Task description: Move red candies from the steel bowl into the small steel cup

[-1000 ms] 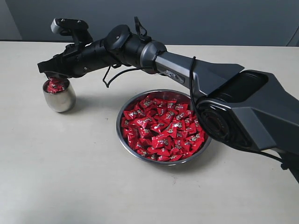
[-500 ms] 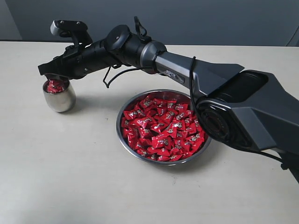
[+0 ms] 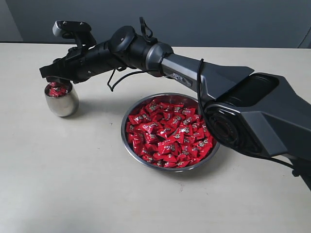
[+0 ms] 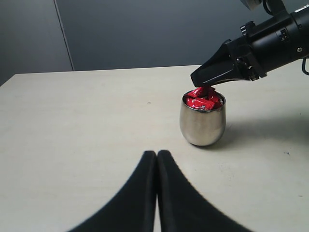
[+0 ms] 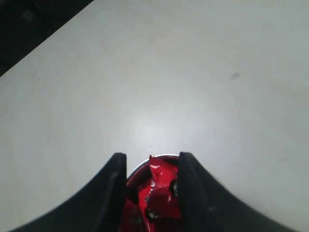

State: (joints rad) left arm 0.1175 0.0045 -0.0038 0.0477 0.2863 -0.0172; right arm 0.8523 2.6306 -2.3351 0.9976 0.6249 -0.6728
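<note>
Now, biggest first: wide shiny steel bowl (image 3: 167, 169), round and flat, heaped with red candies (image 3: 167, 133) in crinkly wrappers with tiny silvery marks. Left of the bowl and a bit apart: small steel cup (image 3: 61, 104), round like a barrel, bright as a mirror, standing up, filled to the top with more of the same candies. Right gripper (image 4: 202, 83) just above that cup, fingers (image 5: 113, 183) spread, nothing pinched. Left gripper (image 4: 157, 153) facing the cup, fingers pressed tight together.
</note>
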